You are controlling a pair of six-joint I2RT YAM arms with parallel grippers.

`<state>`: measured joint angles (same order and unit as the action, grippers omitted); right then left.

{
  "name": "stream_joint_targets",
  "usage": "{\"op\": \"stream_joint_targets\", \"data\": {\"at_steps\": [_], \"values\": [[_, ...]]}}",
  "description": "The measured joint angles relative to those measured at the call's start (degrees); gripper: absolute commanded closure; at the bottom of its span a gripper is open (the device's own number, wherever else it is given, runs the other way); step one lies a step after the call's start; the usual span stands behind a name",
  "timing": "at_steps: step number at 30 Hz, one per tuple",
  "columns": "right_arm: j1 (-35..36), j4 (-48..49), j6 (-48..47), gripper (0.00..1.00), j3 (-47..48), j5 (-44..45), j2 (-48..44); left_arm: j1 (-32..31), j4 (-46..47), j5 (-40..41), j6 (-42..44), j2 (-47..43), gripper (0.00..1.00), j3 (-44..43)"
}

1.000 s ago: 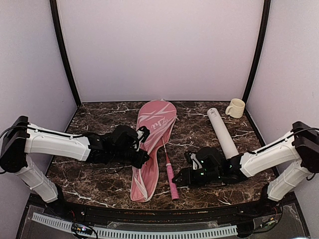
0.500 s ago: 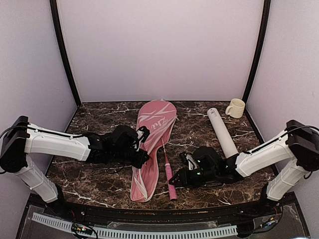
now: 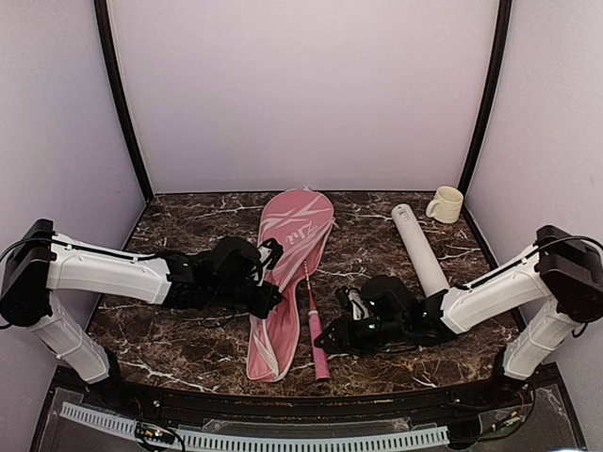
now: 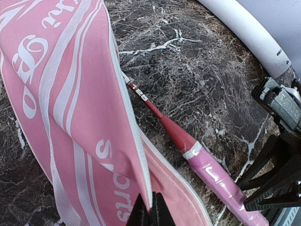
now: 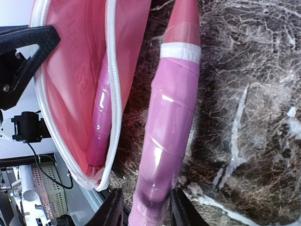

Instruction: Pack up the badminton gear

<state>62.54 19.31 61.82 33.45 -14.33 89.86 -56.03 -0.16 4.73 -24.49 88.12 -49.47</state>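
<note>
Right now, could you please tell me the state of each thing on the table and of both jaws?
racquet cover, unzipped, edge lifted.
first racquet, inside the cover.
second racquet, shaft running into the cover, handle outside.
white tube, lying on its side.
mug, upright.
left jaws, shut on the cover's edge.
right jaws, part open around the second racquet's handle.

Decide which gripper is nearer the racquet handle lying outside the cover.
Right: the right gripper straddles the racquet handle near its butt; the left gripper pinches the cover edge alongside.
</note>
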Motion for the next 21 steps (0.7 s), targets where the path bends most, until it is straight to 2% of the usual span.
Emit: {"op": "stream_joint_targets", "data": {"at_steps": [5,11,21], "values": [[0.0,0.0,0.2,0.64,0.6,0.0,3.1,0.0,0.0,0.0,0.0,0.0,1.00,0.0],[0.0,0.2,0.1,0.72,1.7,-0.6,4.9,0.0,0.0,-0.2,0.0,0.0,1.00,-0.2],[0.0,0.3,2.0,0.78,2.2,-1.3,4.0,0.0,-0.1,-0.7,0.0,0.3,1.00,-0.4]]}}
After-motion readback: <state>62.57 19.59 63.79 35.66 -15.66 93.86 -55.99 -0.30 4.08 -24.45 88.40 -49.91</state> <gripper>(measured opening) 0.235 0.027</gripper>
